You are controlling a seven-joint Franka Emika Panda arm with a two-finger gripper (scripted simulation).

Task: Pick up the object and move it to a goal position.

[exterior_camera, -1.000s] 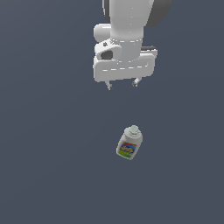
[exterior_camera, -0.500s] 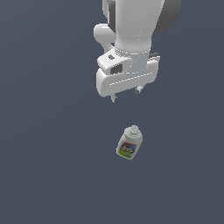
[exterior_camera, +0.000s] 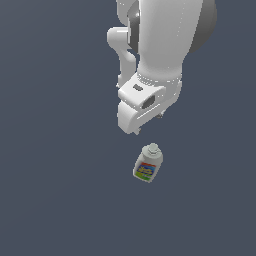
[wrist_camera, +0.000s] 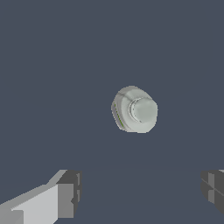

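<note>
The small white-grey bottle (exterior_camera: 148, 164) stands upright on the dark grey floor, its ribbed cap on top and its red, blue, yellow and green label facing the camera. My gripper (exterior_camera: 146, 119) hangs above it, apart from it, a little toward the exterior view's left. The white hand hides most of the fingers in this view. In the wrist view I look down on the bottle's cap (wrist_camera: 136, 109). The two dark fingers (wrist_camera: 70, 190) stand wide apart with nothing between them, so the gripper (wrist_camera: 140, 190) is open and empty.
The dark grey floor (exterior_camera: 55, 190) spreads evenly in every direction. The white arm's links (exterior_camera: 165, 35) rise above the hand at the top of the exterior view.
The hand has come down and moved toward the bottle, turning as it went. The bottle has not moved.
</note>
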